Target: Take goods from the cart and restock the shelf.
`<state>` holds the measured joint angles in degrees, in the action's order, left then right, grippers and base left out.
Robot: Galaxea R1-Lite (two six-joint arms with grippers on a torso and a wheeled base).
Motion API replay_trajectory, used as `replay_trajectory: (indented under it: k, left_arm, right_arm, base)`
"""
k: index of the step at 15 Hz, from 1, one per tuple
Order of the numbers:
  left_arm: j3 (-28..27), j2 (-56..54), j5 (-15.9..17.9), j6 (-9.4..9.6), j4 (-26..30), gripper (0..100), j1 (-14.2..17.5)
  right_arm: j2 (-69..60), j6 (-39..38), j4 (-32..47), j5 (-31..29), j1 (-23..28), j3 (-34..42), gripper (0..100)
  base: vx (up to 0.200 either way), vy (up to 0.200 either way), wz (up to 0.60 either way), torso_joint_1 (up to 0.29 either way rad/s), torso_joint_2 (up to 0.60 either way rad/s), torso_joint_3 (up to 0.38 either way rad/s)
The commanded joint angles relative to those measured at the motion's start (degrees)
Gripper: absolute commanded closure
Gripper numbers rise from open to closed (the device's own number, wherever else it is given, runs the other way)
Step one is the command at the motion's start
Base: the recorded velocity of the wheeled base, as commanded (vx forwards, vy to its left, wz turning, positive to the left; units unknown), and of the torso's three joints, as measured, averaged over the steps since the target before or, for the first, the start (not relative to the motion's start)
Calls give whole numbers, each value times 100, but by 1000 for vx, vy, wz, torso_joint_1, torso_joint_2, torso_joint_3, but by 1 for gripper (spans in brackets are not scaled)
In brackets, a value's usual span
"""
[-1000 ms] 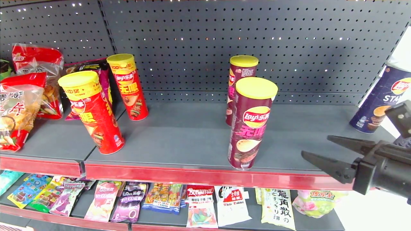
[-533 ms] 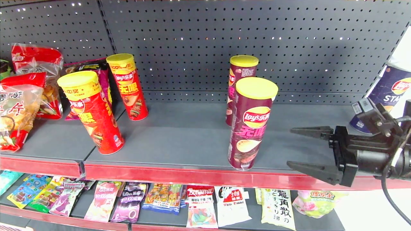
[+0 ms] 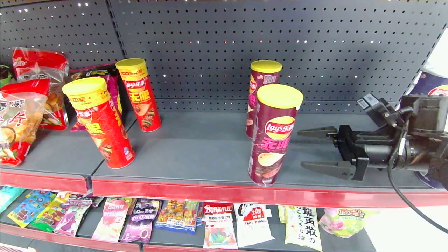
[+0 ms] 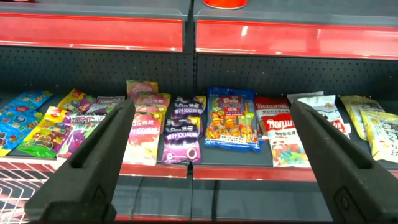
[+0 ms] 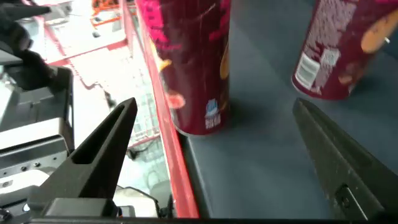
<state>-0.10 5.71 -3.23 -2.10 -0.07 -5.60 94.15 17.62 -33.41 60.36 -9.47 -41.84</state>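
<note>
The front maroon can (image 3: pixel 273 136) stands upright at the front edge of the grey shelf (image 3: pixel 196 147), just behind its glossy red lip (image 3: pixel 210 192). It is a tall cylinder with a flat yellow lid and a round red-and-yellow logo above a chip picture. A second maroon can (image 3: pixel 260 87) stands close behind it, near the perforated metal back panel (image 3: pixel 245 45). Farther left stand two red cans, one at the front (image 3: pixel 99 122) and one at the back (image 3: pixel 139 94), both yellow-lidded, with yellow lettering down their sides. Crinkly clear-and-red snack bags (image 3: pixel 19 122) lean at the far left. A dark blue can (image 3: pixel 428 85) shows behind the right arm.

The right claw (image 3: pixel 299 148) points sideways over the shelf, spread wide and holding nothing. Its dark tapered fingers (image 3: pixel 325 168) end just beside the front maroon can, not touching it. A second ago it hung farther right, in front of the red lip. Since then it has levelled out and moved in toward the can. The cans have not shifted.

From the right wrist, the claw (image 5: pixel 214 104) frames the base of the front maroon can (image 5: pixel 196 74) and its small printed label panel.

The left claw (image 4: pixel 211 104) is also spread wide and empty, facing the lower shelf (image 4: pixel 236 171), where flat, brightly printed candy packets (image 4: pixel 233 121) lie in a row.
</note>
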Motion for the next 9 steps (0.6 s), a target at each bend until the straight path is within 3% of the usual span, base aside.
replay_trajectory:
  k: [1,9]
  left_arm:
    - [1,10,-2,-1,-1,0,-3]
    - [1,10,-2,-1,-1,0,-3]
  right_arm:
    - [332,5,2,64,-72,-307,0]
    - [438,-13,10,222,-608,-457,0]
  base:
    - [0,0,0,0,0,0]
    - [0,0,0,0,0,0]
